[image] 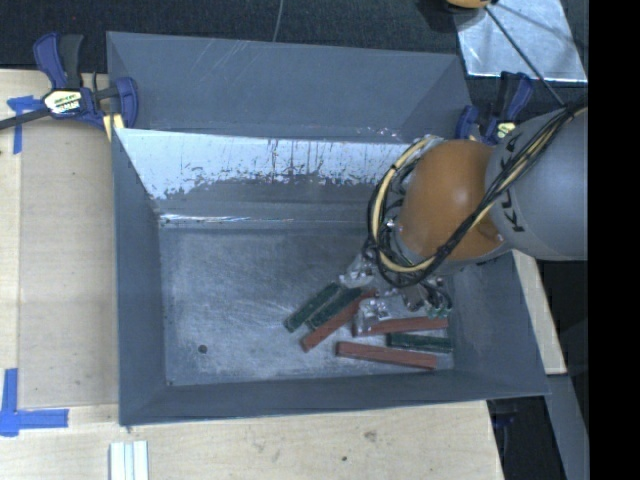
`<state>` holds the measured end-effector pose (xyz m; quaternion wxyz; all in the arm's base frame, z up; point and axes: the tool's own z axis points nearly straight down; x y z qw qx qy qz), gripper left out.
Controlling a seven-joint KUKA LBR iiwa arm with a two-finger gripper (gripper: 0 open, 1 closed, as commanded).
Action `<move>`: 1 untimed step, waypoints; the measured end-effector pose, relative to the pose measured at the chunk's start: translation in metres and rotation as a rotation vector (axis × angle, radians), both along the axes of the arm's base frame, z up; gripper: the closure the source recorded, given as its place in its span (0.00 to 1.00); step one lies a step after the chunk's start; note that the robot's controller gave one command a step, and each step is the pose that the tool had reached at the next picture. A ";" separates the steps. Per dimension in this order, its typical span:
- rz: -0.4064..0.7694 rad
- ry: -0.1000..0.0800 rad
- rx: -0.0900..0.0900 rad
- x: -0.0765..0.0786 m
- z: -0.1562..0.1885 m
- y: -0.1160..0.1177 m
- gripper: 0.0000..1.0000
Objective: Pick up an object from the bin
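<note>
Orange wrist cover point(445, 208) uppermost, tipped down to set the gripper point(388, 303) among flat sticks point(385, 354) heaped on the bin's point(140, 298) near-right floor. Hidden beneath, so cannot tell its opening or hold. Closest alongside, a dark green stick point(318, 308).

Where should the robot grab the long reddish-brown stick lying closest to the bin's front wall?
Grip it left of its middle, with the fingers across the narrow width, coming straight down from above. The reddish-brown stick lies flat on the bin floor, so only its long edges can be pinched. A dark green bar crowds its right end; the left part looks freer.
</note>
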<state>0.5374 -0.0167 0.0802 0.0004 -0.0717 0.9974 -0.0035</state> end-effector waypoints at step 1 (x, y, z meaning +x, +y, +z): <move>-0.023 -0.005 0.007 -0.008 0.207 0.021 1.00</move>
